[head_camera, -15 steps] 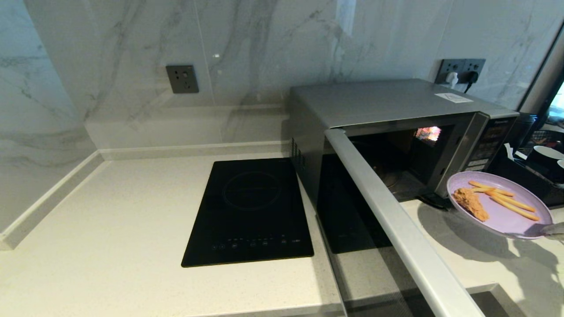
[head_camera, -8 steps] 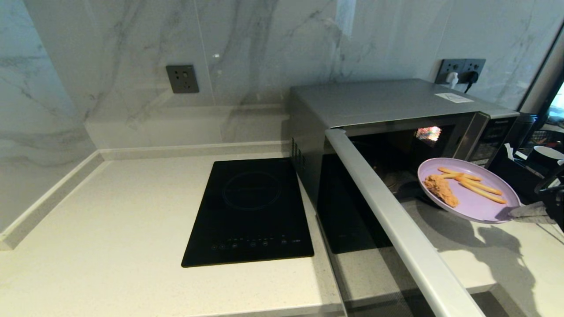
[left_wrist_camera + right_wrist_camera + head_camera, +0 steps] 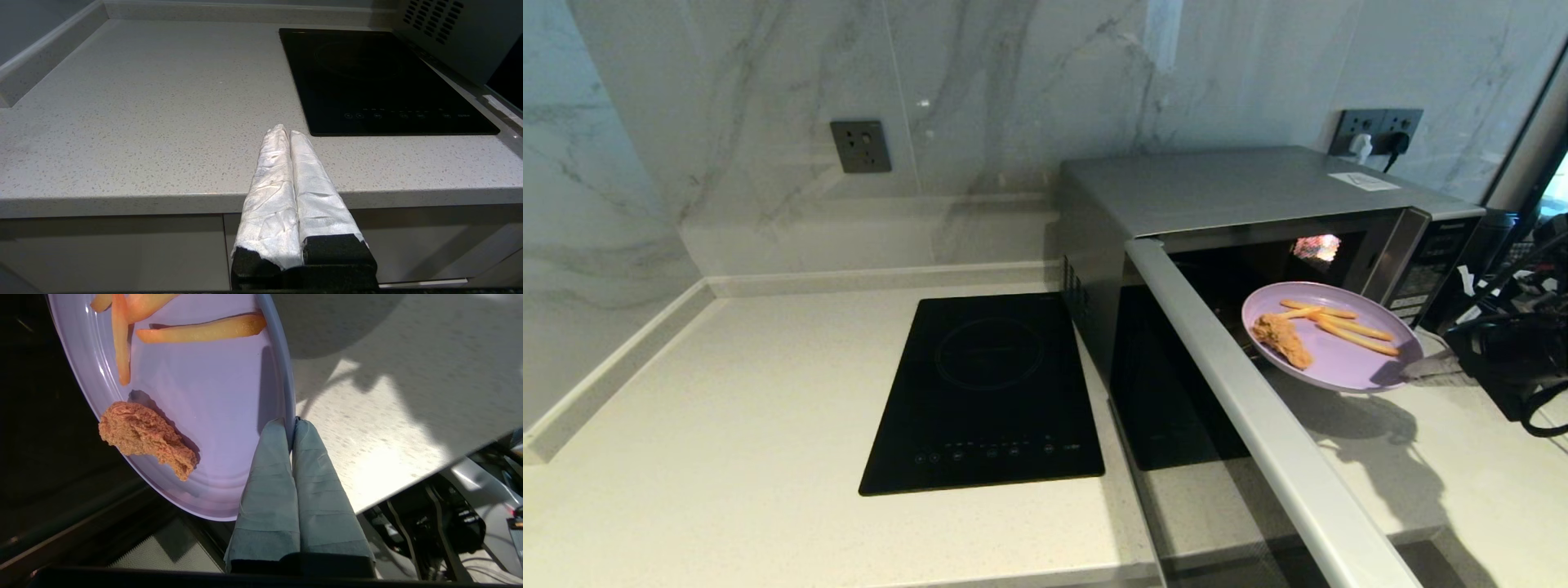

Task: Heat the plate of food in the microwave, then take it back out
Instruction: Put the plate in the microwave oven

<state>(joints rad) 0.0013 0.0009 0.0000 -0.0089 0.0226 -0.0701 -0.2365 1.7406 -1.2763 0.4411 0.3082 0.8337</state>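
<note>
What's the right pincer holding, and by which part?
The right pincer grips the round lilac plate of food by its rim edge, one finger on each face.

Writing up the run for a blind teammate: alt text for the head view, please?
The right hand grips the rim of the plate of food and holds it in the air at the mouth of the microwave, whose door stands wide open. A black induction hob lies in the pale counter beside it.

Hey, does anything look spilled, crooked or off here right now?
Nothing spilled. The plate of food hangs tilted, pinched at its rim by the right gripper, before the open microwave; the food stays put.
</note>
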